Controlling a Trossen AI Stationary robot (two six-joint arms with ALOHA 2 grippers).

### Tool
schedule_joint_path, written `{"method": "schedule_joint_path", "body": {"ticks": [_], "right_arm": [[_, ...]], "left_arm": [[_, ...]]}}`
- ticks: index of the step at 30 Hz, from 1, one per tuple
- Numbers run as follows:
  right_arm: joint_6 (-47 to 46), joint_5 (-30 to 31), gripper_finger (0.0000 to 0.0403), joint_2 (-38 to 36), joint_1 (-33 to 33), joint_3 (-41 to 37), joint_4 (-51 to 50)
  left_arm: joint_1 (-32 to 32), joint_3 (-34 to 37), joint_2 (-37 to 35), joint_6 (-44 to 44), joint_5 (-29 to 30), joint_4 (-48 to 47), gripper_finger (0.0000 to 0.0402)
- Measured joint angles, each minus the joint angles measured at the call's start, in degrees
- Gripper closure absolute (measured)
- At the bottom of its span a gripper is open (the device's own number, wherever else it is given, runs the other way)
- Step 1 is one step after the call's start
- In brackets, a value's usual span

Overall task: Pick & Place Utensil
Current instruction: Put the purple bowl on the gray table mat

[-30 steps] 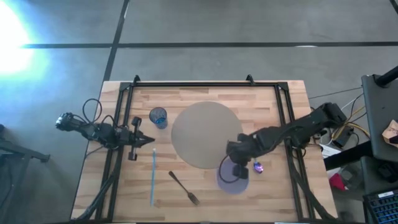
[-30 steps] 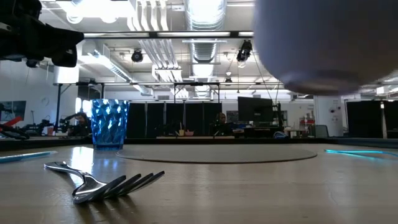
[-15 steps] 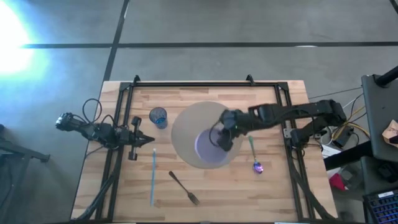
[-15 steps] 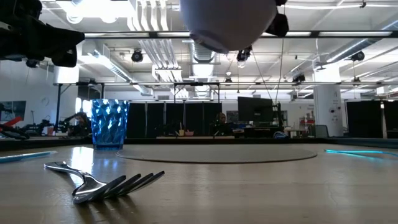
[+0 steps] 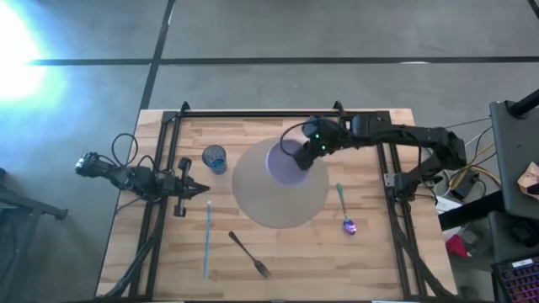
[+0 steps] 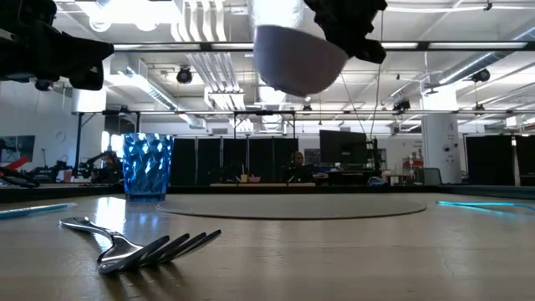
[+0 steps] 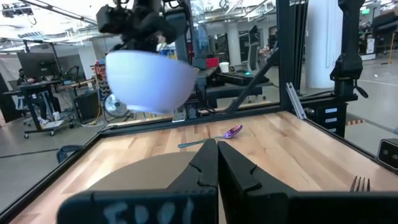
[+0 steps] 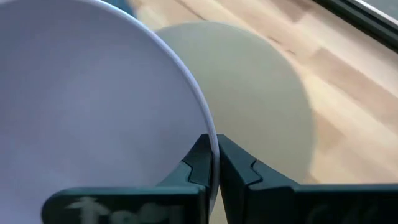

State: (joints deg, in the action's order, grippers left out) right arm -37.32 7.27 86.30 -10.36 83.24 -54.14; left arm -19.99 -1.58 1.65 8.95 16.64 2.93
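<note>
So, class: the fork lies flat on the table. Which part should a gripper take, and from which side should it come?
Take the fork by its thin handle, mid-length, coming straight down from above with the fingers across it. It lies flat on the bare table with nothing beside it, so a side approach would probably find no edge to grip.

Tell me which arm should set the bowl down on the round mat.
The right. Its hand is already clamped on the rim of the white bowl, held in the air above the round mat. The left hand waits shut at the table's left edge, holding nothing.
</note>
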Motion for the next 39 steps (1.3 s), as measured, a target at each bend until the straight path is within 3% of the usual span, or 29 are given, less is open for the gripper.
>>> {"method": "schedule_joint_path", "body": {"ticks": [10,19,25,39], "right_arm": [[1.5,-2.9,0.039,2.0,-4.9,0.0,-3.8],[4.5,-8.8,0.039,10.5,-4.8,-0.1,-3.9],[5.2,-9.3,0.039,15.6,-4.8,-0.1,-3.9],[6.1,-13.1,0.039,21.8,-4.1,-0.1,1.4]], "left_arm": [[0.0,0.0,0.0,0.0,0.0,0.0,0.0401],[0.0,0.0,0.0,0.1,0.1,0.0,0.0401],[0.0,0.0,0.0,0.1,0.1,0.0,0.0401],[0.0,0.0,0.0,0.1,0.0,0.0,0.0401]]}}
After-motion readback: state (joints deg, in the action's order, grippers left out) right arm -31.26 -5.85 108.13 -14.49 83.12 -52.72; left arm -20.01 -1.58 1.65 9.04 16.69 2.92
